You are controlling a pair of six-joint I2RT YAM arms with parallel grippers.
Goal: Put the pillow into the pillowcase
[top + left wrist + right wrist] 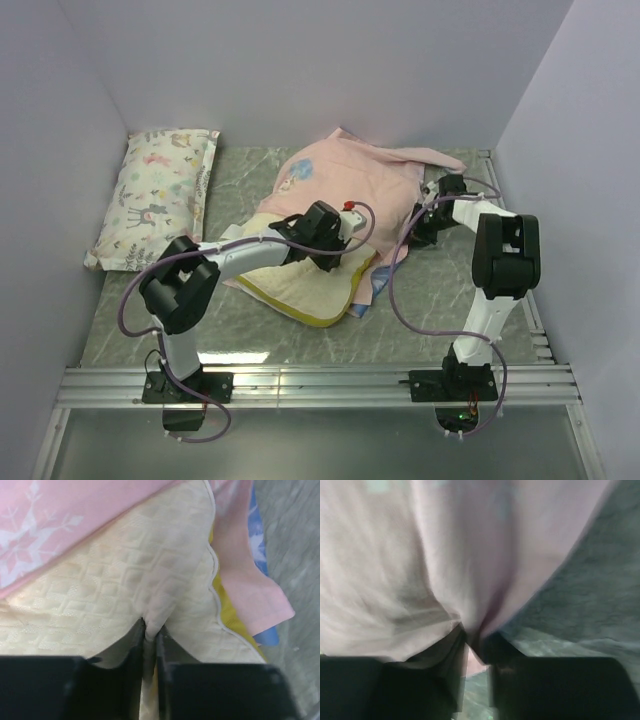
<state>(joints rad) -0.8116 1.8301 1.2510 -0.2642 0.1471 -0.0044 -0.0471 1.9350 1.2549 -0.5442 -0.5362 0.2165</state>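
Observation:
The cream dimpled pillow [305, 290] lies mid-table, its far part under the pink pillowcase [340, 185]. My left gripper [332, 262] sits on the pillow's top near the case's edge. In the left wrist view this gripper [150, 630] is shut on a pinched fold of the pillow [125, 580]; pink pillowcase [50, 525] lies beyond, with its blue face showing at the right. My right gripper [421, 234] is at the case's right edge. In the right wrist view it [477, 642] is shut on a fold of the pillowcase [445, 555].
A smaller white pillow with animal-and-flower print [155, 195] lies along the left wall at the back. Pale walls close in the grey marble table [440, 300] on three sides. An aluminium rail [320, 385] with both arm bases runs along the near edge.

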